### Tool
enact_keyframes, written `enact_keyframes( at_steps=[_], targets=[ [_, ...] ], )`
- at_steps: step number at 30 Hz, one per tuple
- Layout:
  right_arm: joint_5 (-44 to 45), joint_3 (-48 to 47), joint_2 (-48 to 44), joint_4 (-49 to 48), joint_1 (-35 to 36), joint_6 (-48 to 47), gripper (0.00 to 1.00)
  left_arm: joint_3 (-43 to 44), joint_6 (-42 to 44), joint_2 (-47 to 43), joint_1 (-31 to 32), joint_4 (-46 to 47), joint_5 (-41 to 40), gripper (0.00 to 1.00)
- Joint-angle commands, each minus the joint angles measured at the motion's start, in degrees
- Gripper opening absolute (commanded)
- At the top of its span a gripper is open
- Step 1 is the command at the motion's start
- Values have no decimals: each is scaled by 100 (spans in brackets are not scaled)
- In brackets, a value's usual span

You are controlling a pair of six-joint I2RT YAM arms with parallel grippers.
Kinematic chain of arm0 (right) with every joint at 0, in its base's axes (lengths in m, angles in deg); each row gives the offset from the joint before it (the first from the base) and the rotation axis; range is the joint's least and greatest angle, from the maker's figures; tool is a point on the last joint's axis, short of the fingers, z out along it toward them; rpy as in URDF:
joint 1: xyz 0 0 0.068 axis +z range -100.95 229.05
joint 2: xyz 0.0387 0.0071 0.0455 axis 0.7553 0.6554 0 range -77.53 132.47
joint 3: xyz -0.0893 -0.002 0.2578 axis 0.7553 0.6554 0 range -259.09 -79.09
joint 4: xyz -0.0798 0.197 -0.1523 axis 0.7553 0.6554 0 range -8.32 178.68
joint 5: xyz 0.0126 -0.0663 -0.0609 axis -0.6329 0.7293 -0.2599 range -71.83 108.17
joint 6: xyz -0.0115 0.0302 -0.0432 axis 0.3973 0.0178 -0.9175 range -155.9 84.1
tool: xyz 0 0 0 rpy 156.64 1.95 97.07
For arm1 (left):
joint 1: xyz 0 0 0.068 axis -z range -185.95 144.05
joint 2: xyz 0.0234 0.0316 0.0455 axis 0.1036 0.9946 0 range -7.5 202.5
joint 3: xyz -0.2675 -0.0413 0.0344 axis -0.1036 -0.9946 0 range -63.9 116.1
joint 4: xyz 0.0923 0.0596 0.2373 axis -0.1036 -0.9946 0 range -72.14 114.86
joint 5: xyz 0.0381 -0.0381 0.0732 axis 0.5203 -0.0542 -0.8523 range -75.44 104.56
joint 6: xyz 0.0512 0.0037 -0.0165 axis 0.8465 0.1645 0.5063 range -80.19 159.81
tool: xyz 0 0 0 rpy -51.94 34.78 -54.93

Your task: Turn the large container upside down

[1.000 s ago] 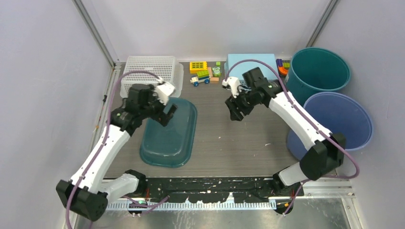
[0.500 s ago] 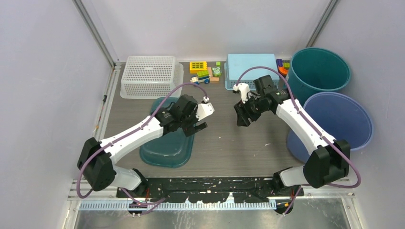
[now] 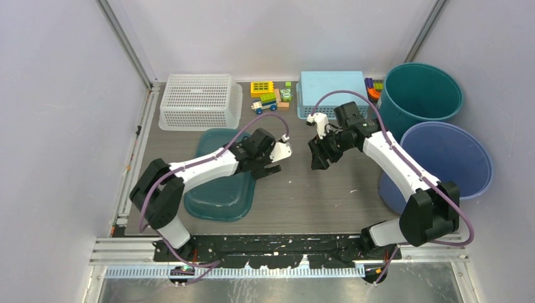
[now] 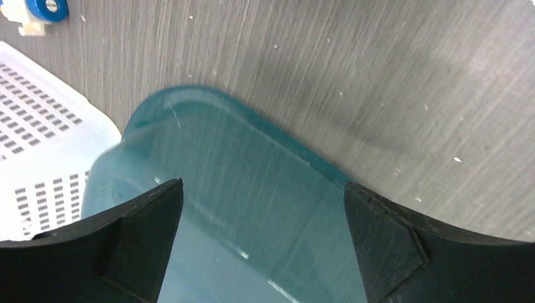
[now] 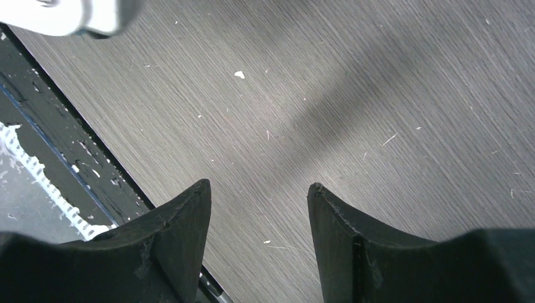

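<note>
Large container (image 3: 221,192): count one. It is a teal translucent plastic tub, oblong with rounded corners and a smooth, faintly scratched surface. It sits on the grey wood-grain table (image 3: 303,196). I cannot tell from these views whether its rim faces up or down.

Other containers, all placed from the large container:
- One white plastic lattice basket (image 3: 199,100), rectangular, just beyond its far edge.
- One light blue basket (image 3: 331,85), rectangular with slotted sides, beyond it and to the right.
- Two round buckets well apart to its right: a teal bucket (image 3: 419,95) farther back and a blue bucket (image 3: 448,161) nearer.

One cluster of coloured toy blocks (image 3: 268,95) lies beyond the large container, between the two baskets. A few more blocks (image 3: 373,88) are wedged between the light blue basket and the teal bucket.

My left gripper (image 3: 270,165) hangs over the large container's right-hand edge. Its black fingers are spread wide with nothing clamped, and the wrist view shows the tub's rounded corner between them.

My right gripper (image 3: 317,159) is to the right of the large container and apart from it. Its fingers are partly spread over bare table and hold nothing.
</note>
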Motion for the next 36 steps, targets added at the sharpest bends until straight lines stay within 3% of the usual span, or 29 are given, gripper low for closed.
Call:
enact_keyframes(
  at_steps=[1, 7, 19, 26, 32, 36],
  targets=[
    [-230, 35, 25, -186, -37, -85, 62, 409, 229, 355, 27, 491, -404, 100],
    [-298, 69, 30, -208, -53, -91, 61, 690, 71, 789, 14, 248, -740, 94],
    [-400, 78, 72, -214, -56, -96, 61, 188, -264, 316, -258, -64, -985, 88],
    [-418, 69, 77, -214, -61, -81, 61, -263, -84, -197, -333, -46, -954, 89],
    [-418, 69, 65, -222, -60, -67, 61, -340, 30, -607, -337, -439, -642, 97],
    [-435, 69, 39, -223, -55, -56, 61, -459, 113, -759, -337, -501, -843, 98]
  ],
)
